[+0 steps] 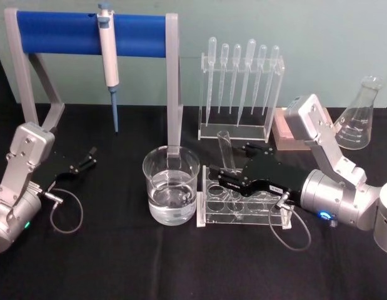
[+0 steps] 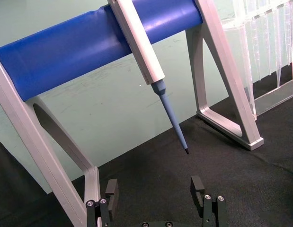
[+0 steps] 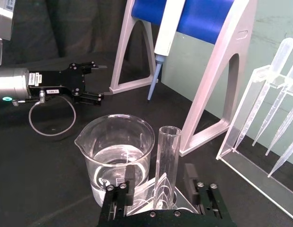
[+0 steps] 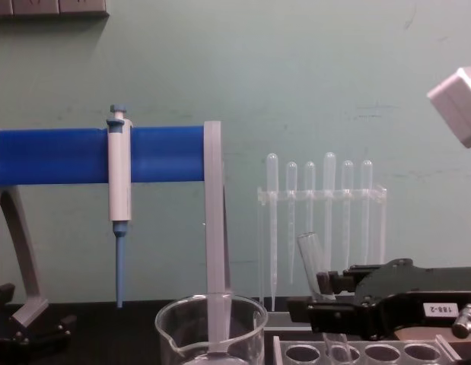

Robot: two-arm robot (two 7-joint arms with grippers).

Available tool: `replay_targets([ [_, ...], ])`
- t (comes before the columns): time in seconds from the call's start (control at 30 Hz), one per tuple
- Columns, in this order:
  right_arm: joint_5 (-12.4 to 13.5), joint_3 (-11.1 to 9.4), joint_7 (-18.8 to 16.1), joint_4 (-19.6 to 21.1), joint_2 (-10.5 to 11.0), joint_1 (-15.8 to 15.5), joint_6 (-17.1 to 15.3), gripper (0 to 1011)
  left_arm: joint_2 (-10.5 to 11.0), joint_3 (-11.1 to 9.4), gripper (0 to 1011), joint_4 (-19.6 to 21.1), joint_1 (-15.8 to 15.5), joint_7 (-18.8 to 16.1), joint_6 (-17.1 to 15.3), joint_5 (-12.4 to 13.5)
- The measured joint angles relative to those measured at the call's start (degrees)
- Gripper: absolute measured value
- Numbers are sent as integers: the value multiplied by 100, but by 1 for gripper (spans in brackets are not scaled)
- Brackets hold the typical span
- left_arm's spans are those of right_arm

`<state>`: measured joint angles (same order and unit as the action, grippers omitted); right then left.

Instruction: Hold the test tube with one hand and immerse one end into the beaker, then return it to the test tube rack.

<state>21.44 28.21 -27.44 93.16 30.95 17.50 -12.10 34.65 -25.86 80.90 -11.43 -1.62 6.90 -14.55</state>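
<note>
Risk: the test tube (image 3: 168,156) leaned in its rack (image 1: 243,212), so an off-centre closure could jam it against the well or let it slip. A low swing could also strike the beaker (image 1: 171,184) just beside.

Right end effector (image 3: 160,176) sat open over the rack, tube between its fingers, ungripped. Left end effector (image 1: 88,158) lay open on the counter, well apart.
</note>
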Motion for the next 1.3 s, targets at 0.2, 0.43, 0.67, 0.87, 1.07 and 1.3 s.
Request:
replay_targets([
  [0.2,-39,2,-7,-17,-32,7,-17,465,0,0,1000,0,0,0,0,0],
  [0.43,-46,-42,-12,20,-50,-22,-12,250,0,0,1000,0,0,0,0,0],
  [0.67,101,-217,33,192,-57,-177,78,224,0,0,1000,0,0,0,0,0],
  [0.87,410,-546,175,510,-51,-471,276,224,0,0,1000,0,0,0,0,0],
  [1.07,701,-845,350,889,-42,-744,450,224,0,0,1000,0,0,0,0,0],
  [1.3,793,-918,441,1019,-28,-804,460,224,0,0,1000,0,0,0,0,0],
])
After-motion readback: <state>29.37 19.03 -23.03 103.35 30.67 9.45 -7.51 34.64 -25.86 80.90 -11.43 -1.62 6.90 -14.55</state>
